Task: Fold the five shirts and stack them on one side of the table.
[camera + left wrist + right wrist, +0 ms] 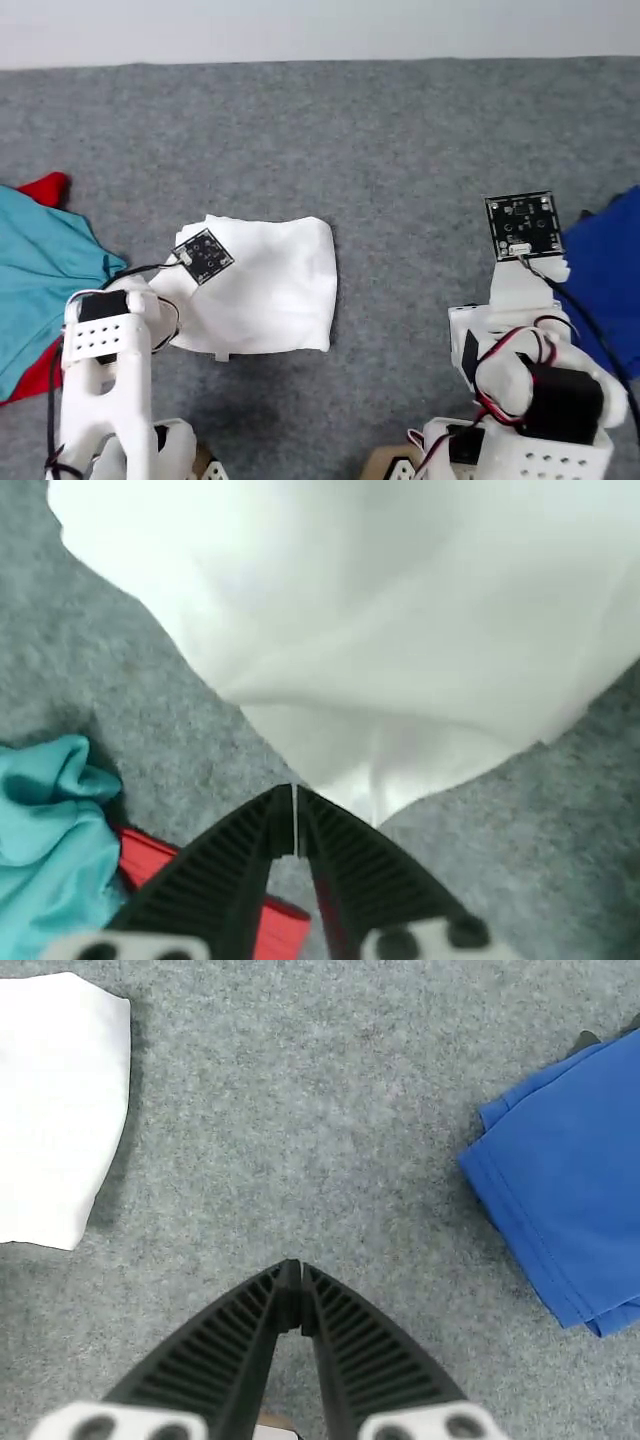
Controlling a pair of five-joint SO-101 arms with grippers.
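Note:
A folded white shirt lies left of the table's middle and is also in the right wrist view. My left arm leans over its left edge. The left gripper is shut, its tips right at the near edge of the white shirt; I cannot tell if cloth is pinched. My right gripper is shut over bare grey felt, between the white shirt and a blue shirt. That blue shirt lies at the table's right edge, beside the right arm.
A teal shirt lies crumpled at the left edge on top of a red shirt, close to the left arm. Both appear in the left wrist view, teal over red. Grey felt covers the table.

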